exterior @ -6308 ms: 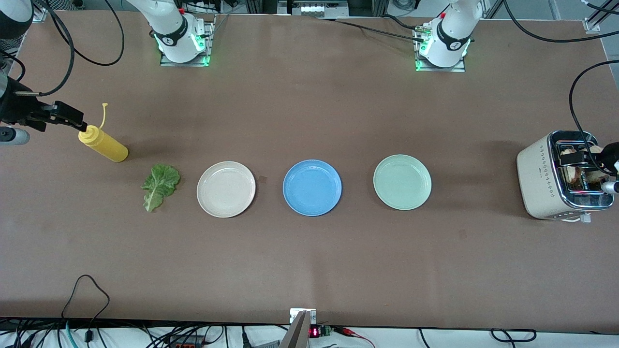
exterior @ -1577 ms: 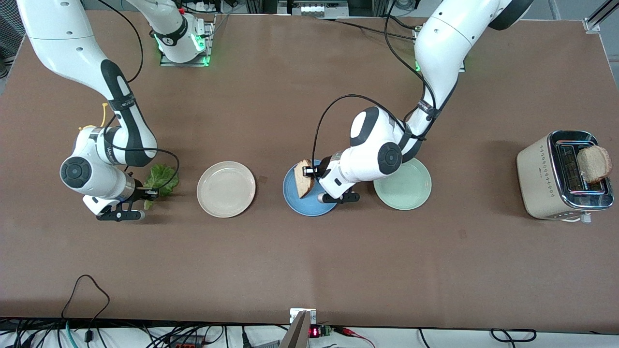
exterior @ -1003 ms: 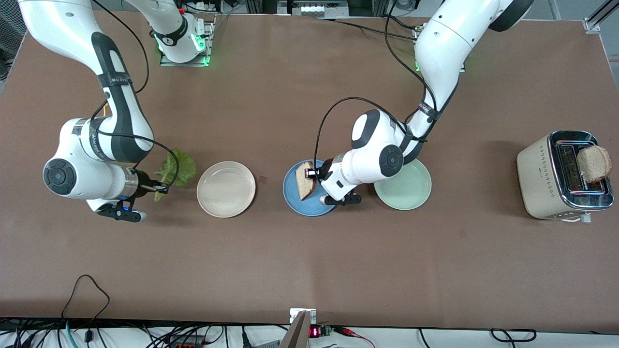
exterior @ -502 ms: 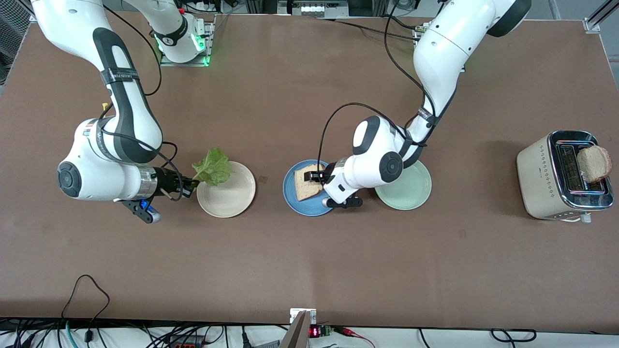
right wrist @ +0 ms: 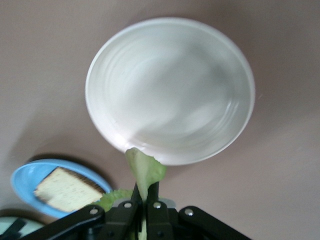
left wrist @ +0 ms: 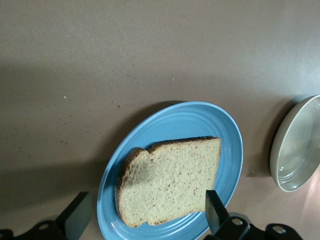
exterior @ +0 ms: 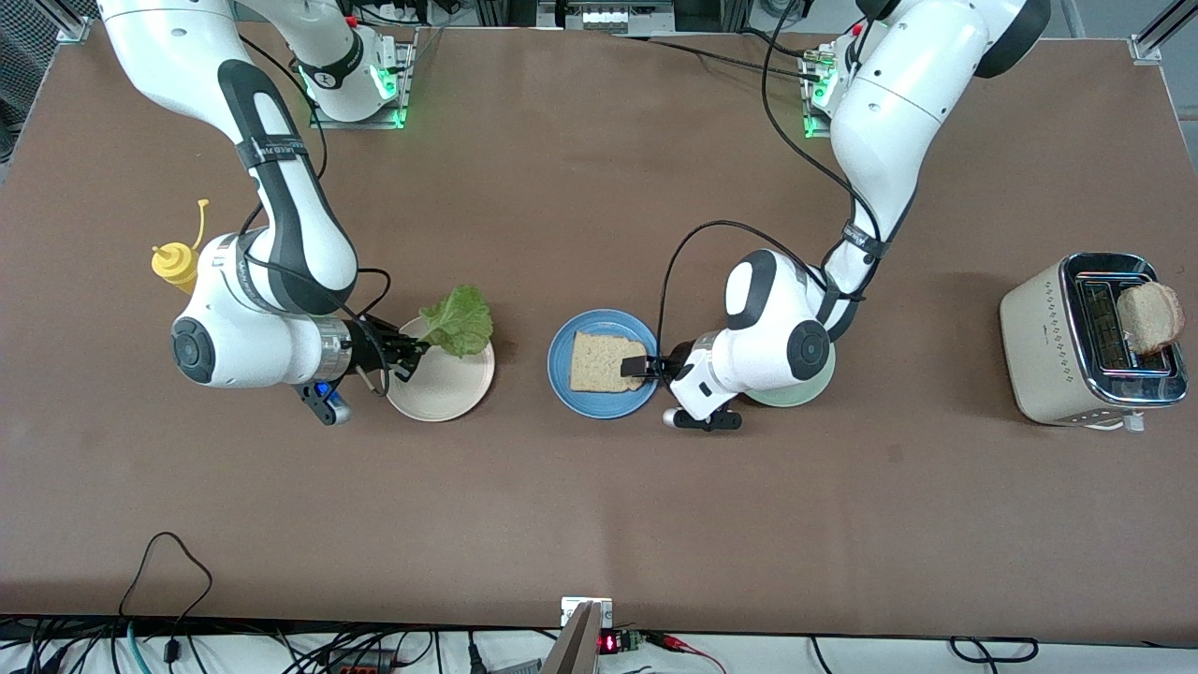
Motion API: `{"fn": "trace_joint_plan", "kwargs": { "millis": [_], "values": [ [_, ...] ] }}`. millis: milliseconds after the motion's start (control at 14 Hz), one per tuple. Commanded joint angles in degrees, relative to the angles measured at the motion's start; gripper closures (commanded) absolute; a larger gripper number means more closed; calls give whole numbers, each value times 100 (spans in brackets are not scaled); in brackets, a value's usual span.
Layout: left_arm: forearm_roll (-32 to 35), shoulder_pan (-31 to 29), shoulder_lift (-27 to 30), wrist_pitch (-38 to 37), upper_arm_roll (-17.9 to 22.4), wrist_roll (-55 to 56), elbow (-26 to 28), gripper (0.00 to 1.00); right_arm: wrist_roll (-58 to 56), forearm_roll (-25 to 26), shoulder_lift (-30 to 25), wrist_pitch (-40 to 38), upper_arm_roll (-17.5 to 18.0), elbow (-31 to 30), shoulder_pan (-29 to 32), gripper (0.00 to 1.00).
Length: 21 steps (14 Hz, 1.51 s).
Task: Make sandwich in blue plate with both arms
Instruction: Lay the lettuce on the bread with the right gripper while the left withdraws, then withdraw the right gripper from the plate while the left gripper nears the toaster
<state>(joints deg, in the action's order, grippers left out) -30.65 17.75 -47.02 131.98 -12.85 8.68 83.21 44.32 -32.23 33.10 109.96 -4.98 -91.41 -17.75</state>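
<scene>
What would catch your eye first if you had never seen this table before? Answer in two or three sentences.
A bread slice lies flat on the blue plate at mid-table, with the open left gripper at the plate's rim. The right gripper holds a green lettuce leaf over the cream plate. Another bread slice sticks out of the toaster at the left arm's end.

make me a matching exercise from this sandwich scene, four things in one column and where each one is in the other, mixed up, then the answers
Things:
1. lettuce leaf
2. bread slice
3. second bread slice
4. yellow bottle

Places:
A. sticking out of the toaster
B. lying flat on the blue plate, with the open left gripper at the plate's edge
C. on the table at the right arm's end
D. held by the right gripper over the cream plate

Pairs: 1-D, 2-B, 3-A, 4-C
</scene>
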Motion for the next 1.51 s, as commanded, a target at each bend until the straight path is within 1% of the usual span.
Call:
{"fn": "trace_joint_plan", "kwargs": {
  "millis": [0, 72, 215, 358, 430, 573, 717, 860, 932, 1075, 1219, 1290, 1362, 1434],
  "values": [
    [234, 0, 411, -531, 247, -68, -6, 0, 820, -345, 143, 296, -20, 202, -280, 100],
    [461, 0, 535, -733, 379, -50, -6, 0, 1154, -354, 240, 454, -20, 315, -412, 100],
    [1215, 0, 798, -1164, 703, -59, -15, 0, 1692, -354, 468, 718, -20, 552, -684, 100],
    [1858, -26, 1010, -1568, 967, -59, -50, 0, 2088, -503, 662, 1174, -20, 641, -1010, 100],
    [2070, -26, 1124, -1727, 1108, -42, -59, 0, 2150, -643, 749, 1455, -20, 642, -1141, 100],
    [2134, -113, 1318, -1929, 1520, -41, -76, 0, 2186, -907, 943, 1904, -20, 642, -1475, 100],
    [2160, -245, 1607, -2140, 1881, -94, -85, 0, 2352, -996, 1119, 2370, -20, 642, -1661, 100],
    [2195, -386, 1967, -2719, 1944, -94, -103, 0, 2449, -996, 1233, 2643, -20, 642, -1801, 100],
    [2474, -386, 2125, -3017, 2049, -94, -242, 0, 2502, -1005, 1277, 2758, -20, 642, -1846, 100],
    [2984, -395, 2311, -3431, 2085, -94, -628, 0, 2581, -996, 1356, 2951, -20, 642, -1977, 98],
    [3065, -386, 2347, -3757, 2085, -103, -919, 0, 2652, -996, 1418, 3145, -20, 642, -2048, 53],
    [3057, -395, 2364, -3950, 2076, -103, -1042, 0, 2626, -996, 1427, 3163, -20, 642, -2048, 45],
    [2996, -517, 2451, -4195, 2076, -120, -1139, 0, 2573, -987, 1427, 3163, -20, 642, -2048, 16],
    [2986, -736, 2548, -4337, 2024, -120, -1157, 0, 2538, -970, 1410, 3146, -29, 642, -2039, 0]
  ]
}}
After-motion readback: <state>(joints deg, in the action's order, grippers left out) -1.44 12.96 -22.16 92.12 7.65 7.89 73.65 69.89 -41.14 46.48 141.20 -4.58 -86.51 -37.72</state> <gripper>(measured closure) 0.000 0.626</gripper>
